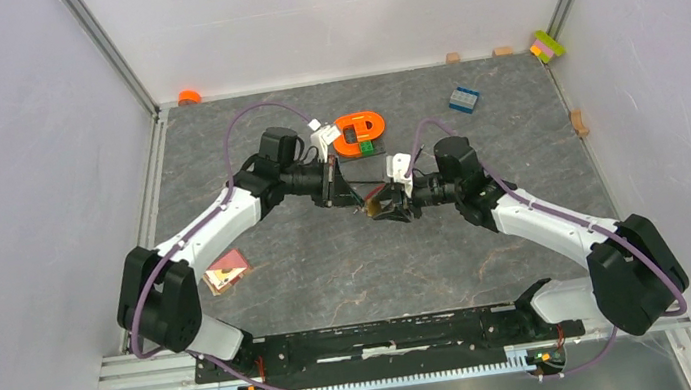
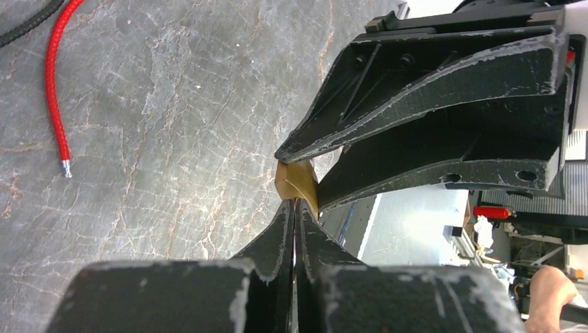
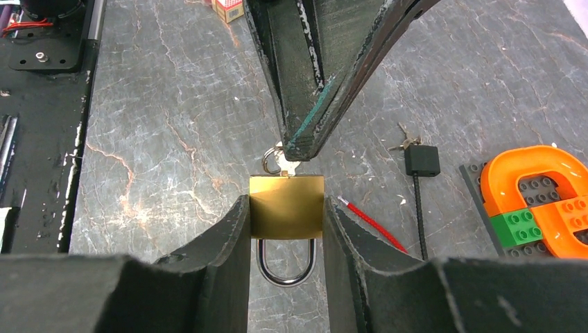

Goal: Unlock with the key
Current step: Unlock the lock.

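A brass padlock (image 3: 286, 205) hangs above the table, clamped by its sides in my right gripper (image 3: 286, 215), with its steel shackle (image 3: 284, 269) pointing back toward the right wrist. The key (image 3: 276, 161) sticks out of the lock's far face, its silver head and ring showing. My left gripper (image 3: 304, 142) comes in from the opposite side, shut on the key's head. In the left wrist view my left gripper (image 2: 294, 208) has its fingers pressed together right against the padlock (image 2: 295, 180), hiding the key. From above, the two grippers meet at the padlock (image 1: 376, 208) mid-table.
An orange and green brick assembly (image 3: 534, 201) lies at the back, near the middle. Beside it are a black fob with spare keys (image 3: 421, 159) on a black cord, and a red cable (image 3: 371, 223). A blue brick (image 1: 463, 98) lies far right, and a small card (image 1: 225, 269) by the left arm.
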Controlling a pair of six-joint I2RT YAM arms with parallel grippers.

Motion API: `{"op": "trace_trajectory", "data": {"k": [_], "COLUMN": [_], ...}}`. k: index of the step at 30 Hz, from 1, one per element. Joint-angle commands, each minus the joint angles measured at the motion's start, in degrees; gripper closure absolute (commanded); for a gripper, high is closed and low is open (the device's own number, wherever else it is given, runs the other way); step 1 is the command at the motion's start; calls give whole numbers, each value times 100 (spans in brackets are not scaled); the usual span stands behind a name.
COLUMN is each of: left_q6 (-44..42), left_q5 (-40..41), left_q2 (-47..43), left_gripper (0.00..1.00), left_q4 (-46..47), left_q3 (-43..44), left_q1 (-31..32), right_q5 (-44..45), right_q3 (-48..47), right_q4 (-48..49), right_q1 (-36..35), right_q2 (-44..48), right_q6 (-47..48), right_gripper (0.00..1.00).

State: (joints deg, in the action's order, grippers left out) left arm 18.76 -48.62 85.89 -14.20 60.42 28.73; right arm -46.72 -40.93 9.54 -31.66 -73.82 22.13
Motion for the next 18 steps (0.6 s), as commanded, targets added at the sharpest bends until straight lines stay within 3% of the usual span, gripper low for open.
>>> {"op": "trace_trajectory", "data": {"k": [1,12,18], "left_q6": [-625,-2902,-4932], "left_q5": [-582,-622,-841], "left_q2": [18,-397,-725], "left_gripper": [98,98,98], "left_q4": [361,14,-371], "left_q3": [125,-115,-444], "left_q1": [79,481,637], "right_q5": [-108,-324,-590], "right_q3": [-240,-260,-223], "right_q4": [347,580,689], "right_q1": [-9,-7,23], "right_q2": [88,-40,-178], "right_q6": [-132,-601,-842], "right_gripper": [100,100,100]}}
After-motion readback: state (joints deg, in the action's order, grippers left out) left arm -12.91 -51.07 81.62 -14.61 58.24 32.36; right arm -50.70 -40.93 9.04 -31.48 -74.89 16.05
